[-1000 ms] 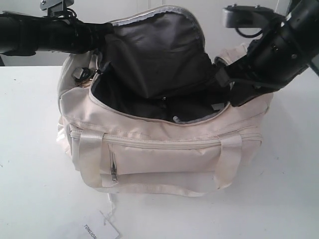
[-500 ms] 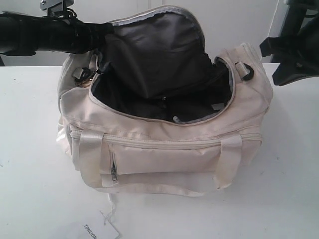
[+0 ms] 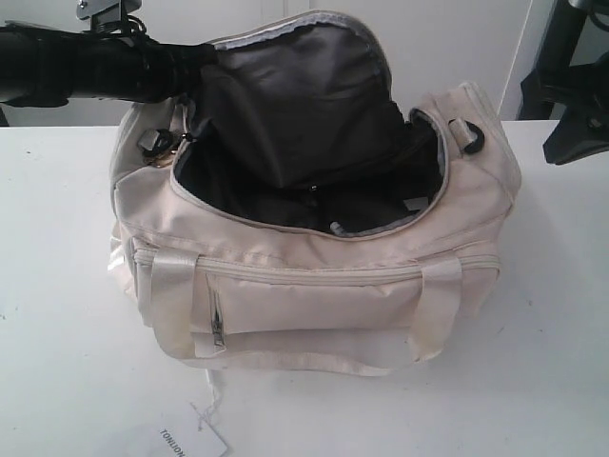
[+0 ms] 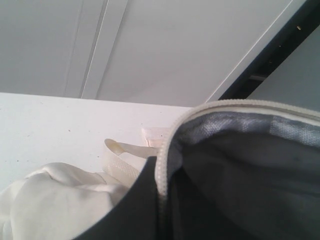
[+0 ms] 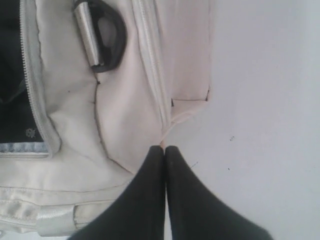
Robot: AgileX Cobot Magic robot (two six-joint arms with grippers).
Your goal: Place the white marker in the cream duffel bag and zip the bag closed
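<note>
Table, white, bearing cream duffel bag at centre, unzipped, flap upright. Left gripper at flap's left end, grip untellable; right gripper pressed together, empty, tips by bag's end. White marker not discernible in the dark interior.

Table: your white tabletop fills the foreground, matte and flecked with tiny dark specks.
Wall: a plain white wall stands behind the table as you look across it.
Panelling: your left wrist camera catches white panels with narrow grooves meeting the table's far edge.
Frame: a dark strip borders a grey surface.
Light: soft and even; you get only faint shadows on the tabletop.
</note>
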